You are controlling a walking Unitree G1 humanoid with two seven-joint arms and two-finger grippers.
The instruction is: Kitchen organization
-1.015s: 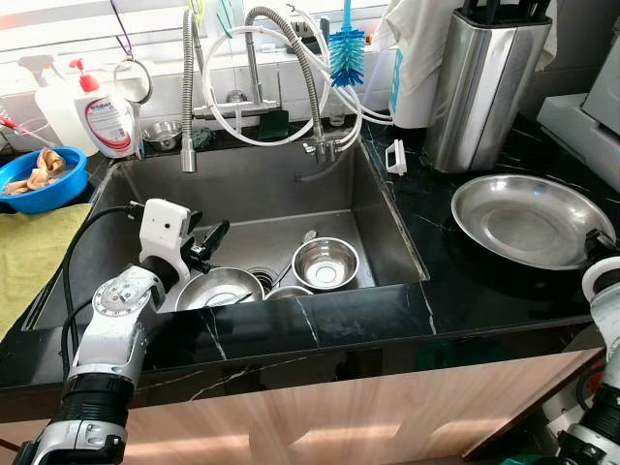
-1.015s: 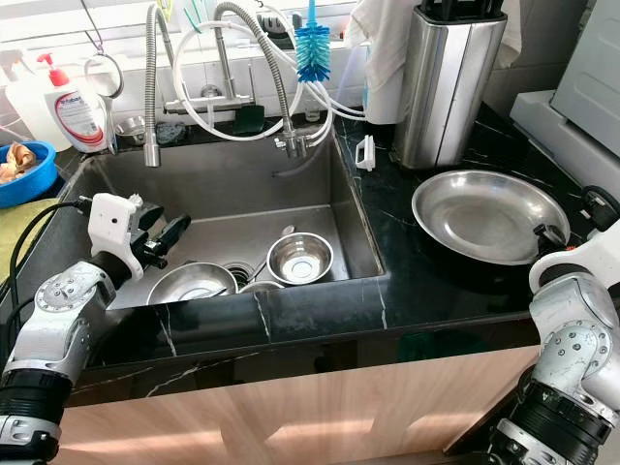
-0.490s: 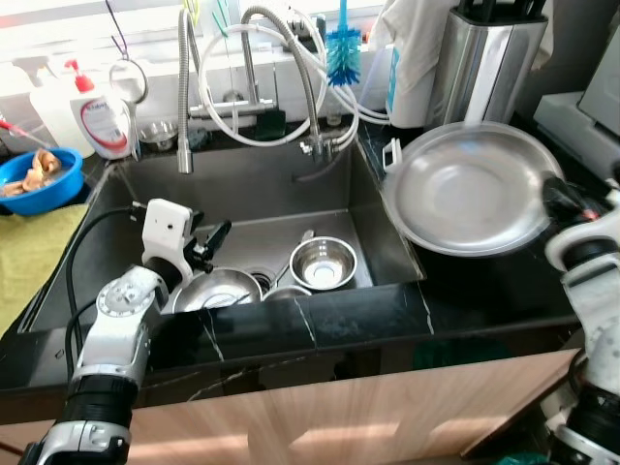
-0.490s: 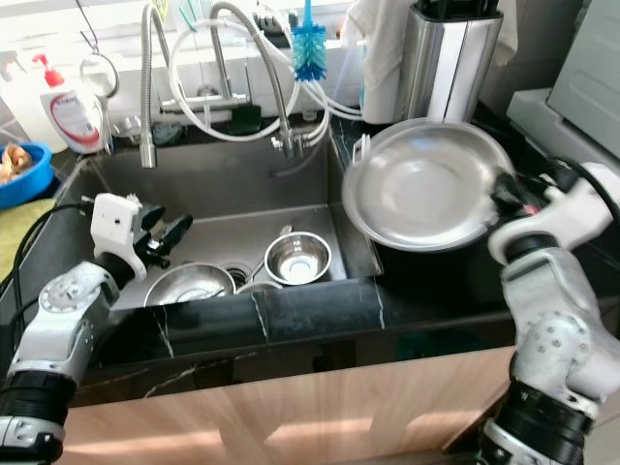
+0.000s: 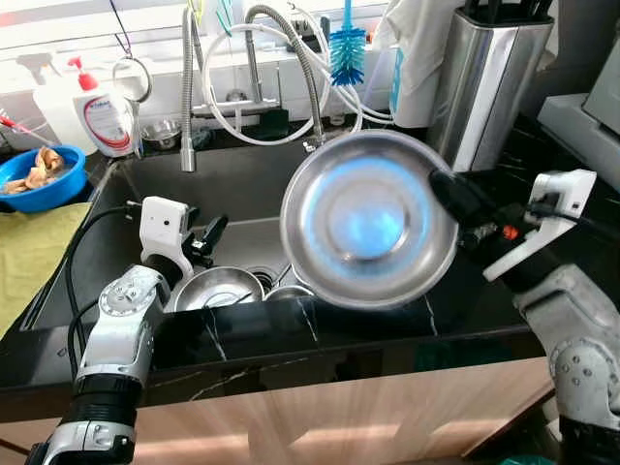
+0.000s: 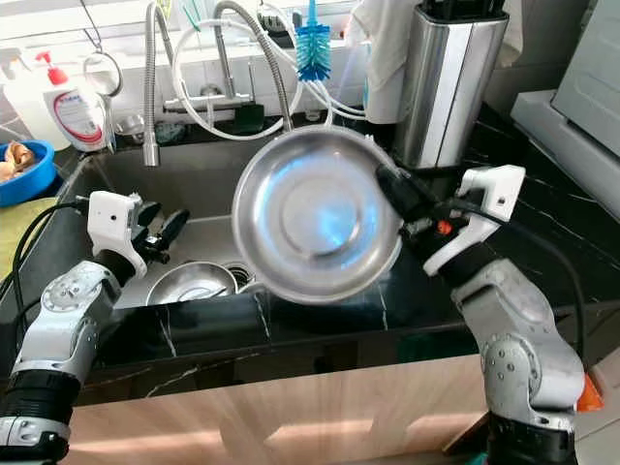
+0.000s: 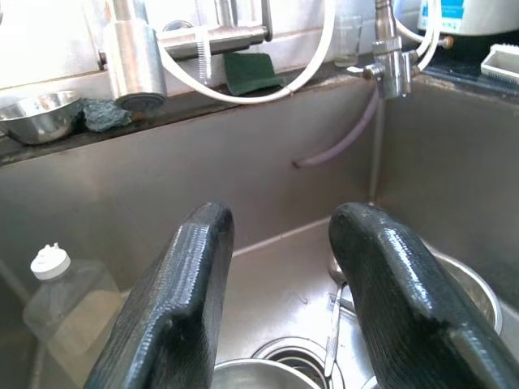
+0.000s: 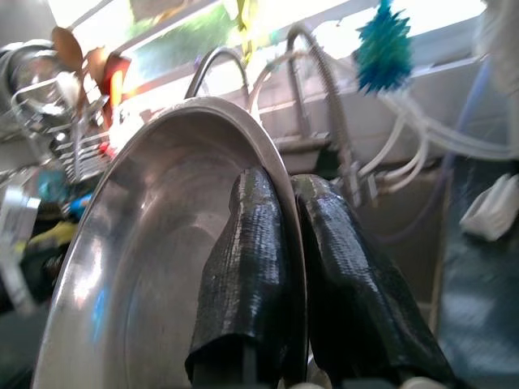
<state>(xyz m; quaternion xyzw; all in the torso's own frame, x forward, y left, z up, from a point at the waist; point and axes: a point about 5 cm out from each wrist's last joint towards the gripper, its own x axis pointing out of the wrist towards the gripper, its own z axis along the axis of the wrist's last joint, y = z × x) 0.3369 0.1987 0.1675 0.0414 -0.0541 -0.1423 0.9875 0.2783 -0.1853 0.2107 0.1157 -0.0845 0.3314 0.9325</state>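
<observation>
My right gripper (image 5: 448,190) is shut on the rim of a large steel plate (image 5: 368,221) and holds it tilted up in the air over the front right of the sink (image 5: 252,179). The right wrist view shows the plate (image 8: 154,267) pinched between the two black fingers (image 8: 251,267). My left gripper (image 5: 208,237) stands open, with nothing in it, over the left side of the sink, just above a steel bowl (image 5: 218,288). The left wrist view shows its fingers (image 7: 190,284) apart, and past them the sink drain (image 7: 284,356) and a bowl rim (image 7: 454,279).
A spring faucet (image 5: 286,68) and hoses arch over the sink's back edge. A soap bottle (image 5: 102,111) and a blue bowl (image 5: 39,179) stand at the left. A steel knife block (image 5: 484,82) stands at the right, with black counter (image 5: 562,155) beside it. A clear bottle (image 7: 69,296) stands in the sink.
My right gripper has lifted the steel plate off the counter and swung it left, tilting it up over the sink. The left gripper has stayed where it was.
</observation>
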